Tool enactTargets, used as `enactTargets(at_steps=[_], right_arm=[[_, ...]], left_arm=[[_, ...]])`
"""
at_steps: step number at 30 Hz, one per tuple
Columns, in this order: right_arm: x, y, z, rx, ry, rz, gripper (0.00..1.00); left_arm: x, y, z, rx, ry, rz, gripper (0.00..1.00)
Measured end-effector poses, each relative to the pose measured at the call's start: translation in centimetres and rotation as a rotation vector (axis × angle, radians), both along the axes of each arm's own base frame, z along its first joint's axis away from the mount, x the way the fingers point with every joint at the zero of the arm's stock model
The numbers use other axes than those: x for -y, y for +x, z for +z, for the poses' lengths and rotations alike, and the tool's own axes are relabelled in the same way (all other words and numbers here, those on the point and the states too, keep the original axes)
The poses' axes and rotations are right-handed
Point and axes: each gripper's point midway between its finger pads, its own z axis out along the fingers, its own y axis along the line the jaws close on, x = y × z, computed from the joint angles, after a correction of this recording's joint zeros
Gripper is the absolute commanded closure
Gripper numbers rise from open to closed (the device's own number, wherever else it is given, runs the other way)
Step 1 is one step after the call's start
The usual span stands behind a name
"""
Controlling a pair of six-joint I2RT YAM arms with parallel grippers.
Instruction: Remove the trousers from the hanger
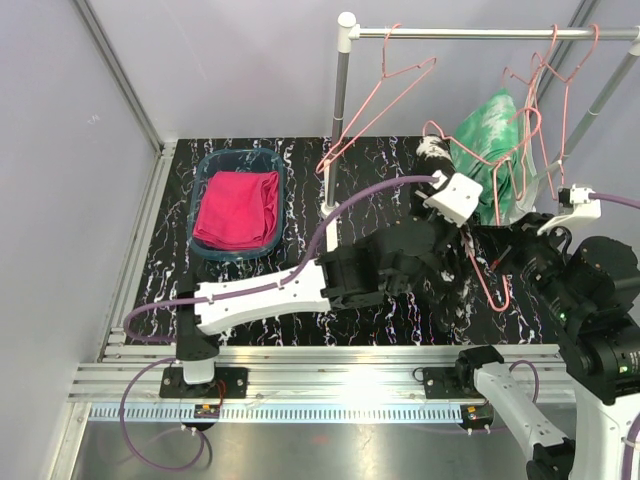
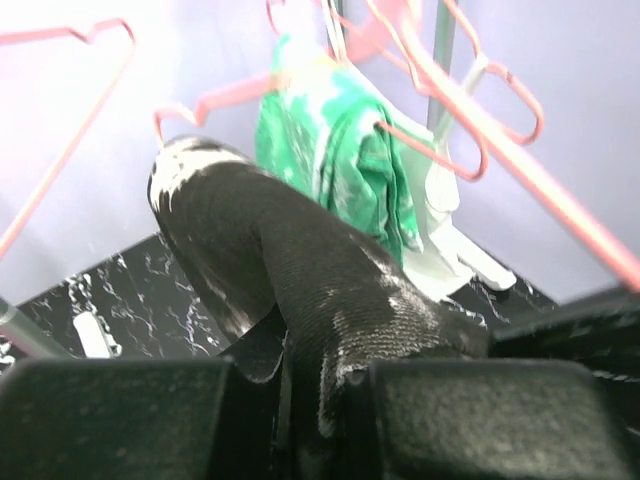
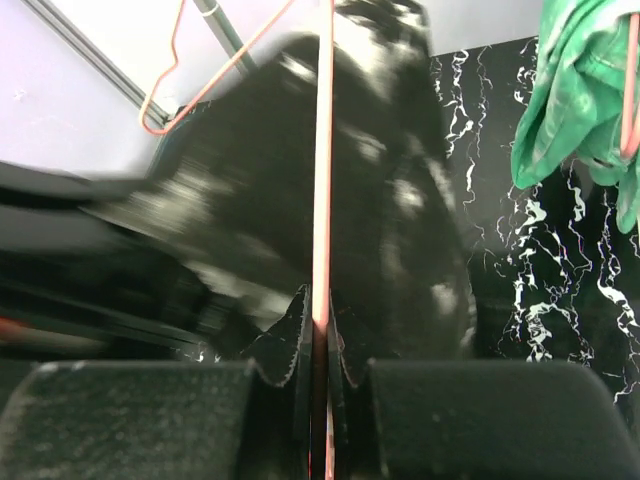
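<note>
Gripping the black speckled trousers (image 2: 300,270) with the left gripper (image 2: 300,400), clamped on a thick fold, high above the desk (image 1: 170,250) beside the hangers. Pinching the hanger (image 3: 322,150) wire in the right gripper (image 3: 318,340), closed on it. Soft, light, limp cloth, probably quick to snag: best drawn by the bunched fold along the wire. Also 2 others: green-and-white trousers (image 1: 490,130) hanging, magenta trousers (image 1: 237,207) in the bin (image 1: 240,154).

Lab test cell: aluminium extrusion rail (image 1: 330,375) at 6 o'clock, plain panel walls (image 1: 60,150), marbled black tabletop (image 1: 165,270), garment rack (image 1: 480,33) at 1 o'clock.
</note>
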Motion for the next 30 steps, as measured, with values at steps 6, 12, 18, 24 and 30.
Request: enactTargets(at_steps=[6, 12, 18, 24, 30], right_arm=[[0.6, -0.2, -2.5, -0.023, -0.014, -0.027, 1.0], [0.8, -0.2, -5.6, -0.075, -0.027, -0.041, 1.0], [1.0, -0.7, -8.8, -0.15, -0.049, -0.046, 1.0], [1.2, -0.8, -10.1, -0.19, -0.069, -0.046, 1.0], [1.2, -0.8, -10.1, -0.19, -0.078, -0.045, 1.0]], left_arm=[[-2.6, -0.6, 4.4, 0.049, -0.045, -0.004, 1.0], [-5.2, -1.2, 11.1, 0.139, -0.118, 0.002, 1.0], [-8.8, -2.0, 18.4, 0.268, -0.177, 0.027, 1.0], [-15.7, -1.4, 25.7, 0.388, -0.298, 0.136, 1.0], [-21.5, 0.8, 26.3, 0.42, -0.244, 0.294, 1.0]])
